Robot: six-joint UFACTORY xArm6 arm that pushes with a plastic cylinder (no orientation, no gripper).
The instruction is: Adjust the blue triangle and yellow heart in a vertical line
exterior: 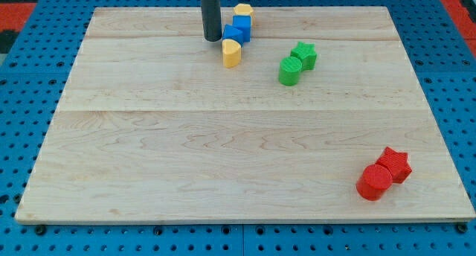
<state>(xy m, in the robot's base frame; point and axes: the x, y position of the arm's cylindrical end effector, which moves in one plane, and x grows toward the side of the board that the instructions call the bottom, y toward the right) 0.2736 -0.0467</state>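
Note:
My tip (213, 39) rests on the wooden board (149, 137) near the view's top, just left of a tight cluster of blocks. The yellow heart (232, 53) is at the bottom of the cluster, right of and slightly below my tip. The blue triangle (231, 33) sits directly above the heart, close to the right of the rod. A blue block (242, 26) touches the triangle's upper right, and a yellow block (243, 10) sits above that.
A green star (304, 54) and a green cylinder (289, 71) sit together right of the cluster. A red star (395, 164) and a red cylinder (373, 182) sit together at the board's bottom right corner.

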